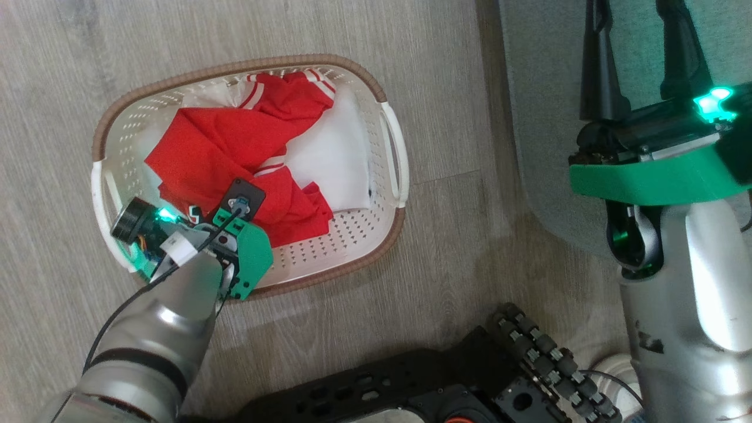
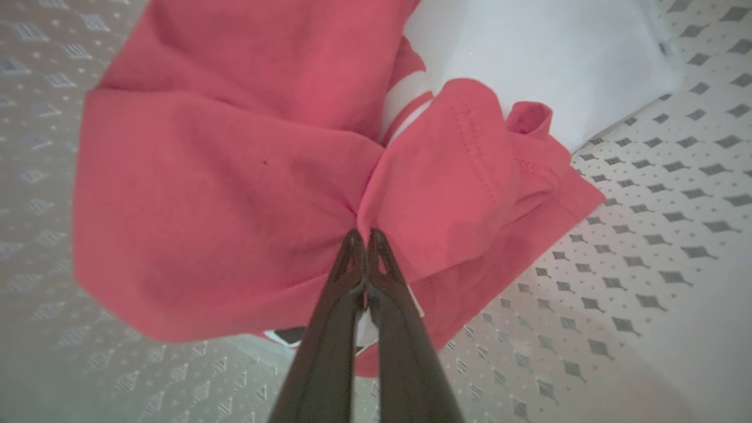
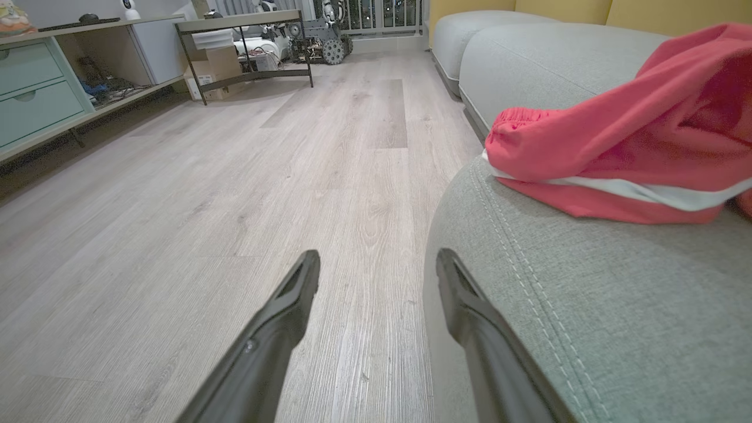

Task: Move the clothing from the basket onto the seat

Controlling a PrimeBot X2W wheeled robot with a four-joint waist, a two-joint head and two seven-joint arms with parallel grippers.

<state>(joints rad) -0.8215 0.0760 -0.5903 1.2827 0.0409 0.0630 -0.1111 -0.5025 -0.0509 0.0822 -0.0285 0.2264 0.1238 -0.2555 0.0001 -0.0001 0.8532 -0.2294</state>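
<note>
The left pincer [image 2: 364,236], closed on just a thin fold of the red jersey [image 2: 235,194] lying in the basket [image 2: 646,247], may let it slip or drag the light basket up on lifting, while the right pincer [image 3: 379,264] hangs wide beside the seat [image 3: 587,323] bearing the shorts [image 3: 617,141].

Matt red cloth jersey [image 2: 223,194], perforated cream plastic basket [image 1: 352,247], coarse-woven fabric seat [image 3: 587,305], wood-grain floor [image 3: 235,205]
</note>
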